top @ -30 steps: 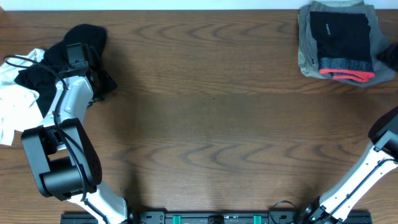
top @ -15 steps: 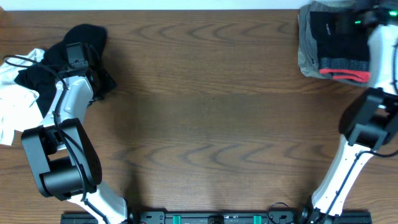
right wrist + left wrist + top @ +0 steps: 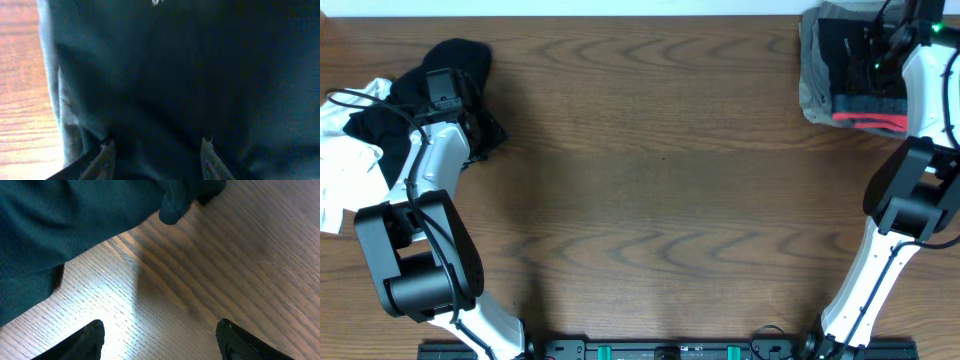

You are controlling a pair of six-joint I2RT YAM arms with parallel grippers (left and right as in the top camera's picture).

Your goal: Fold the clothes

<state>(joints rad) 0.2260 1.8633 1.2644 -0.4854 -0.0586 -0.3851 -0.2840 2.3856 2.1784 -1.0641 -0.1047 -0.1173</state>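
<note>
Black trousers [image 3: 850, 60] with a grey-and-red waistband [image 3: 868, 118] lie folded at the table's far right corner. My right gripper [image 3: 882, 48] hangs over them. In the right wrist view it [image 3: 157, 147] is open, its fingertips [image 3: 106, 150] close upon the black cloth [image 3: 175, 75], with nothing gripped. A plain black garment [image 3: 465, 55] lies crumpled at the far left, beside a white T-shirt [image 3: 345, 170]. My left gripper [image 3: 448, 92] is at that heap. It [image 3: 160, 340] stands open over bare wood, and the dark cloth [image 3: 75, 220] lies just ahead of its fingers.
Grey-khaki shorts [image 3: 808, 60] lie folded under the trousers, and their edge [image 3: 55, 75] shows left of my right fingers. The wooden table [image 3: 660, 200] stretches between the two piles. A cable [image 3: 355, 97] loops over the left heap.
My right arm has swung from the right edge leftward to the folded stack, and its gripper now sits over the trousers. The left arm and left pile have not moved.
</note>
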